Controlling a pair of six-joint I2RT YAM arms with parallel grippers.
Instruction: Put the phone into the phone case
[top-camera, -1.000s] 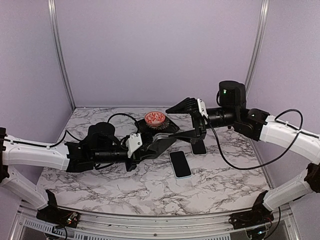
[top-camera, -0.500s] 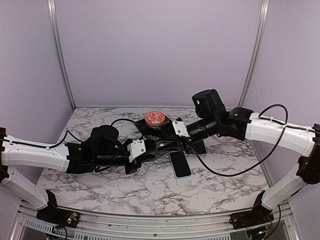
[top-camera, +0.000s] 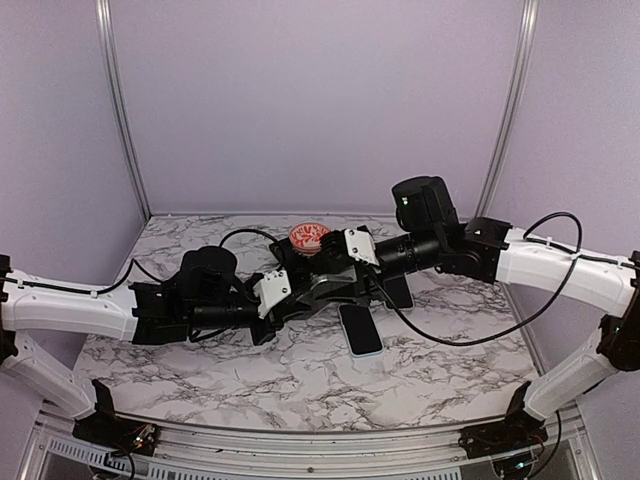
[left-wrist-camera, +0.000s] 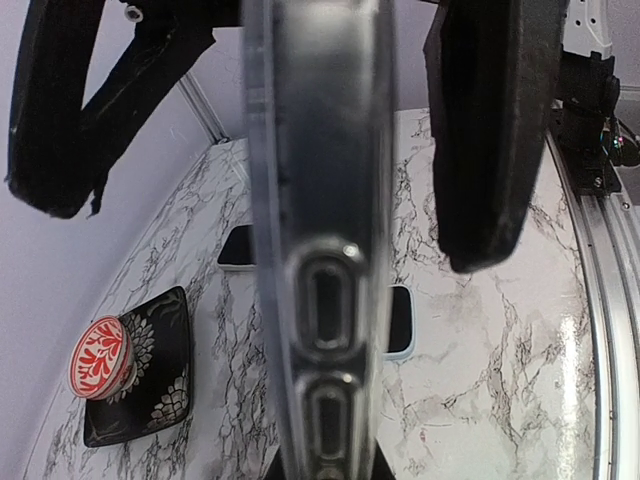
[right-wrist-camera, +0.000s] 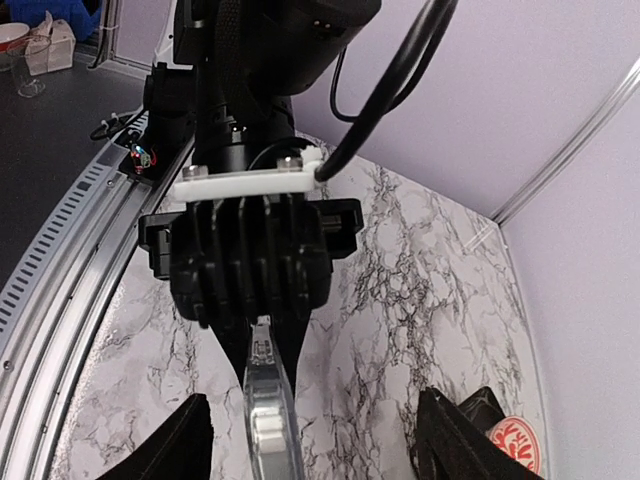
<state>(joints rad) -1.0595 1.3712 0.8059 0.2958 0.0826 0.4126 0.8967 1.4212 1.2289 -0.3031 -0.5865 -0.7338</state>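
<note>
Pinching the phone case (left-wrist-camera: 320, 300) edge-on over the tabletop's (top-camera: 200, 370) middle, the left gripper (left-wrist-camera: 290, 190) could lose it if the right gripper (right-wrist-camera: 330, 437), fingers spread astride it, closes crookedly.

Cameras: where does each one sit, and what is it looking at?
Top: above and behind the bases, looking down at the table; left arm and right arm show.
Left wrist: on the left arm, looking along its fingers, shut on the case.
Right wrist: faces the left gripper; its own open fingers at the bottom.
Shared: both wrist views show the case.
</note>
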